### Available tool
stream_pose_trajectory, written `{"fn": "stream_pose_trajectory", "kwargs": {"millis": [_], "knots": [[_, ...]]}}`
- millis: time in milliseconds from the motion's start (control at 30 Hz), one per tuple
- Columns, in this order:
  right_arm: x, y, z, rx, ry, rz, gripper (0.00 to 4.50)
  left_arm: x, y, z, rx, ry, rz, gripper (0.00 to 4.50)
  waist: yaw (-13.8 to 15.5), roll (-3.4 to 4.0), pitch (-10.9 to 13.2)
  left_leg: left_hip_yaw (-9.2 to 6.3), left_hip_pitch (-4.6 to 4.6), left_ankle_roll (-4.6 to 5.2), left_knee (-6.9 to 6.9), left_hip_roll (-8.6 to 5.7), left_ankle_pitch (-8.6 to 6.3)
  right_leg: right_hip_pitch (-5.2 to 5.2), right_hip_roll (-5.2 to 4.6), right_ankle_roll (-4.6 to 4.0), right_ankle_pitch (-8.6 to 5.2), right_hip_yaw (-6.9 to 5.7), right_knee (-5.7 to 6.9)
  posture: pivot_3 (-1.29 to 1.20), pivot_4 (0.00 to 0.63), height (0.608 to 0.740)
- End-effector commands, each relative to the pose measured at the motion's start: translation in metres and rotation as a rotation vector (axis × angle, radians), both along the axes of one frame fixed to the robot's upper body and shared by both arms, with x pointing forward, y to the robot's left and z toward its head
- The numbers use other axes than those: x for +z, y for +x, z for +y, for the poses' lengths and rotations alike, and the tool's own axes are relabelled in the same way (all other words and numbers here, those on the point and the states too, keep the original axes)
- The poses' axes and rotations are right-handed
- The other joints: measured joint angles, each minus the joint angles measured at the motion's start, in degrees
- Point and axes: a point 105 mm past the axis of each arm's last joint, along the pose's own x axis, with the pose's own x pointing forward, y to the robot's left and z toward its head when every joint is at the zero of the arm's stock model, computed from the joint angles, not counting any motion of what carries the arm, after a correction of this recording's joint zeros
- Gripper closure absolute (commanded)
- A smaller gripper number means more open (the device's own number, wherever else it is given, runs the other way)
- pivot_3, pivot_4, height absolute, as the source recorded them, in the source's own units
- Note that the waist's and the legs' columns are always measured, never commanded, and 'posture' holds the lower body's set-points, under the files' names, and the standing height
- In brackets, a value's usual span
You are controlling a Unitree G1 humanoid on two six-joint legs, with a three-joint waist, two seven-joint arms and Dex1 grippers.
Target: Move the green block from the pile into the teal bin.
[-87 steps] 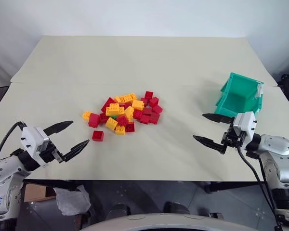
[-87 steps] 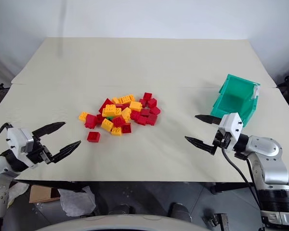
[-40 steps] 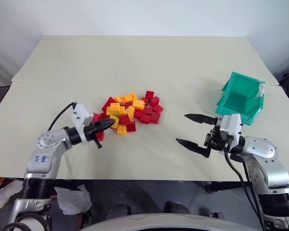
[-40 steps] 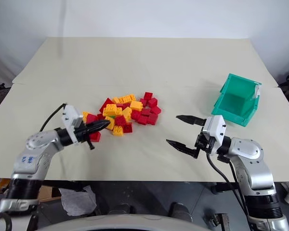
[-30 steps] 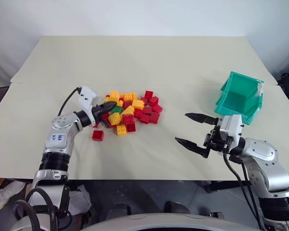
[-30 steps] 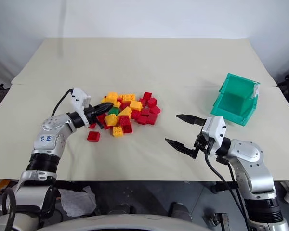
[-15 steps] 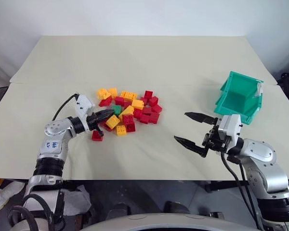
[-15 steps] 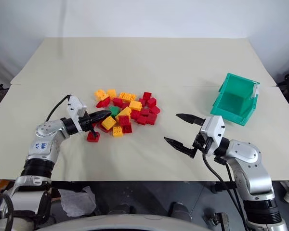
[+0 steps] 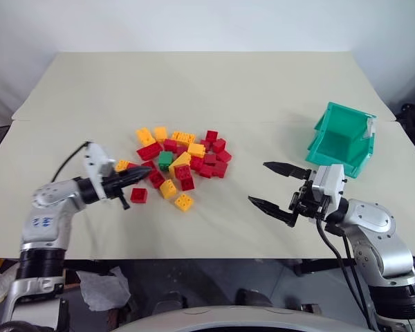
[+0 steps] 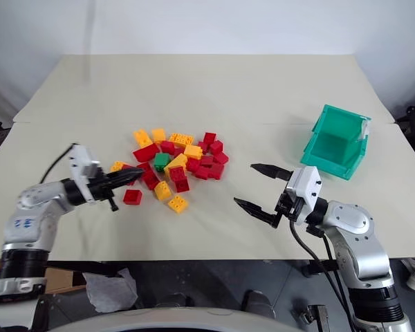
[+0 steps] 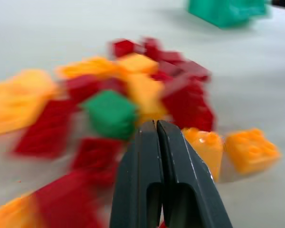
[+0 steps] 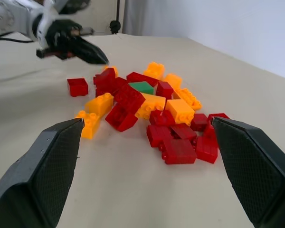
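Observation:
The green block [image 9: 165, 160] lies uncovered on the left side of the pile [image 9: 187, 155] of red and yellow bricks at the table's middle. In the left wrist view the green block [image 11: 110, 113] sits just beyond the gripper's tips. My left gripper [image 9: 143, 174] is shut with nothing in it. It points level at the pile's left edge, a short way left of and nearer than the green block. The teal bin [image 9: 346, 111] stands at the far right, its open front facing the pile. In front of the bin my right gripper [image 9: 257, 182] hangs wide open and holds nothing.
A single red brick [image 9: 140, 195] and two yellow bricks [image 9: 183, 202] lie apart from the pile on its near side. Bare tabletop [image 9: 263, 138] runs between the pile and the bin. The table's front edge passes just under both arms.
My shut left gripper has drawn back to the left out of the pile. The bricks are spread wider, the green block lies uncovered, and two yellow bricks have slid nearer. The right arm stayed still.

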Motion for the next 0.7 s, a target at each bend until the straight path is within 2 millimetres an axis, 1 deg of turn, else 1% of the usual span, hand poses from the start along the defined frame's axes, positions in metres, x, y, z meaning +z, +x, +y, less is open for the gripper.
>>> {"fn": "stream_pose_trajectory", "kwargs": {"millis": [33, 133, 200, 233, 333, 400, 467, 600, 700], "knots": [[0.015, -0.004, 0.004, 0.024, 0.016, -0.058, 0.00, 0.005, -0.018, 0.035, 0.120, -0.025, -0.020, 3.34, -0.4, 0.00, 0.0, 0.00, 0.00, 0.00, 0.01, 0.00, 0.00, 0.00, 0.00, 0.00, 0.00, 0.00, -0.01, 0.00, 0.150, 0.740], [0.016, -0.003, 0.005, 0.032, 0.015, -0.062, 0.00, -0.005, -0.031, 0.055, 0.196, -0.012, -0.005, 2.41, -0.5, 0.00, 0.0, -0.01, 0.00, -0.01, 0.01, 0.01, 0.00, 0.00, 0.00, 0.00, 0.00, 0.00, 0.01, 0.00, 0.150, 0.740], [0.016, -0.002, 0.007, 0.038, 0.014, -0.064, 0.00, -0.007, -0.036, 0.063, 0.232, 0.000, -0.012, 1.88, -0.4, 0.00, 0.0, 0.00, 0.00, 0.00, 0.03, 0.01, -0.01, 0.00, 0.00, 0.00, 0.00, 0.01, 0.01, 0.00, 0.150, 0.740], [0.016, -0.002, 0.007, 0.041, 0.013, -0.064, 0.00, -0.008, -0.039, 0.063, 0.228, 0.009, -0.013, 1.50, -0.3, -0.01, 0.0, 0.01, 0.00, 0.00, 0.03, 0.01, -0.01, 0.00, -0.01, 0.00, 0.00, 0.03, 0.01, 0.00, 0.150, 0.740], [0.017, 0.000, 0.007, 0.044, 0.012, -0.065, 0.00, -0.010, -0.044, 0.058, 0.208, 0.029, -0.016, 0.65, 0.0, -0.02, 0.0, -0.02, -0.02, 0.01, 0.05, 0.00, -0.03, 0.00, -0.01, 0.00, 0.00, 0.01, 0.00, 0.00, 0.150, 0.740], [0.017, 0.001, 0.006, 0.045, 0.011, -0.066, 0.00, -0.009, -0.040, 0.049, 0.184, 0.053, -0.031, 0.01, 0.1, -0.01, 0.0, -0.01, -0.03, 0.01, 0.04, 0.00, -0.04, 0.00, -0.01, 0.00, 0.00, 0.02, 0.00, 0.00, 0.150, 0.740], [0.018, 0.002, 0.007, 0.046, 0.012, -0.065, 0.00, -0.005, -0.030, 0.037, 0.155, 0.076, -0.048, 0.01, 0.3, -0.01, 0.0, -0.01, -0.02, 0.01, 0.04, 0.00, -0.04, 0.00, -0.01, 0.00, 0.00, 0.02, 0.01, 0.00, 0.150, 0.740], [0.017, 0.002, 0.008, 0.059, 0.009, -0.059, 0.00, 0.006, 0.005, 0.016, 0.096, 0.164, -0.083, 0.01, 1.0, -0.02, 0.0, 0.01, -0.04, 0.01, 0.12, 0.00, -0.04, 0.00, 0.00, -0.02, 0.01, 0.03, 0.02, 0.00, 0.150, 0.740], [0.018, 0.002, 0.008, 0.062, 0.007, -0.059, 0.00, 0.011, 0.022, 0.007, 0.047, 0.217, -0.088, 0.01, 0.9, -0.02, 0.0, 0.05, -0.04, 0.01, 0.13, -0.02, -0.04, -0.01, 0.01, -0.02, 0.01, 0.03, 0.03, 0.00, 0.150, 0.740]]}}
